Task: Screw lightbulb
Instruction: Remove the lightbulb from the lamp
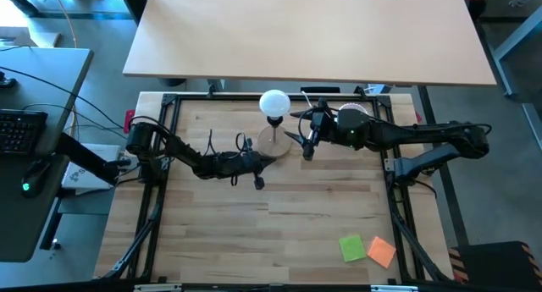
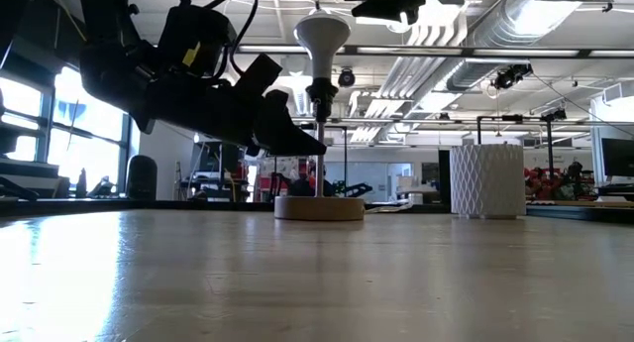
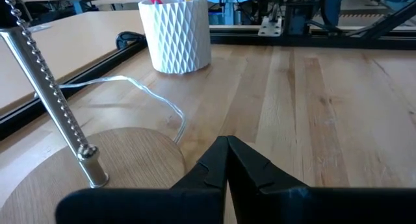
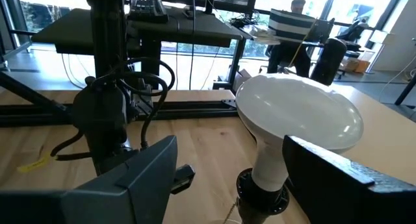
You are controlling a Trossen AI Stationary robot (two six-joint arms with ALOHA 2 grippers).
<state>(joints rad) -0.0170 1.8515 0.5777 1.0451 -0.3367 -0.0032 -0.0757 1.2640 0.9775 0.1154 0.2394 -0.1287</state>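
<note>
Lightbulb (image 1: 273, 102) above wooden table (image 1: 288, 233)

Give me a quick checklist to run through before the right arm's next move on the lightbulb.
1. Lightbulb upright in the black socket: ok.
2. Right gripper open, fingers short of the bulb, not gripping: ok.
3. Left gripper shut, tips well above the wooden lamp base: ok.
4. Left gripper actually pressing the base steady: no.
5. Bulb fully screwed home: cannot tell.
6. White cup well away from the lamp: ok.
</note>
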